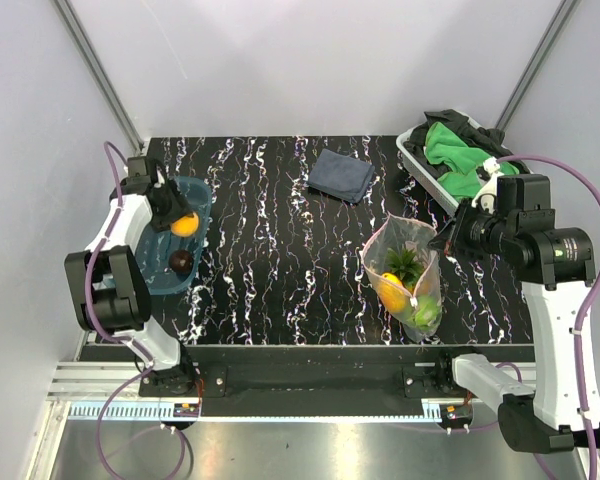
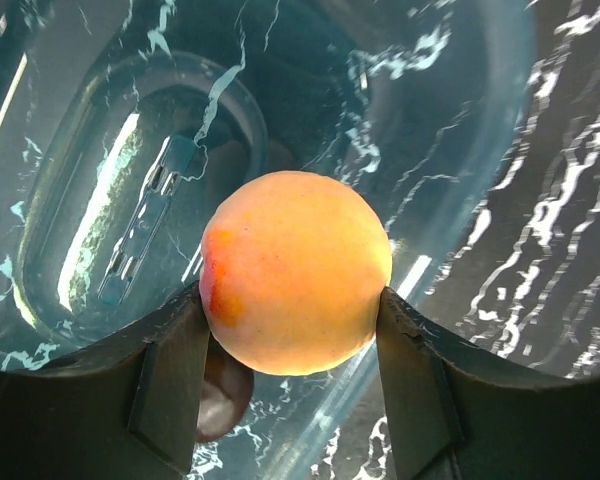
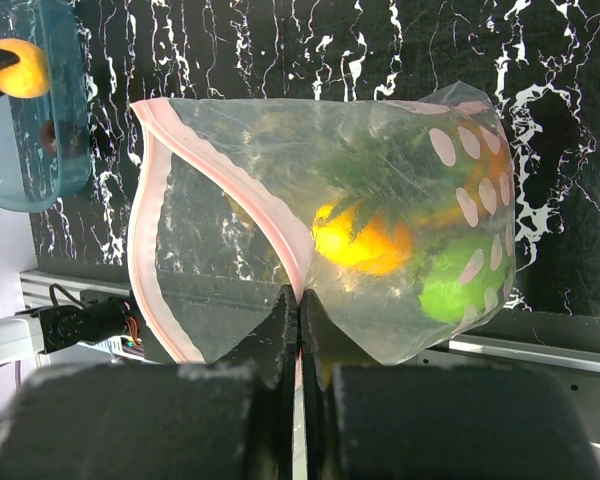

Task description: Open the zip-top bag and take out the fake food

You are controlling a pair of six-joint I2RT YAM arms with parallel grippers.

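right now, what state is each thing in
bag, mouth open, rim pinched by the right end effector
orange fruit, gripped in the left end effector above the blue tub
dark piece, lying in the tub
yellow piece, leafy piece and green ball, inside the bag
grey cloth, folded on the table
green cloths, bunched in the basket

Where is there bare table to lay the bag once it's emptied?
The widest bare patch is mid-table, between the blue tub and the zip-top bag, on the near side of the folded grey cloth. The right side is crowded: the bag, the right gripper pinching its rim, and the basket of green cloths behind.
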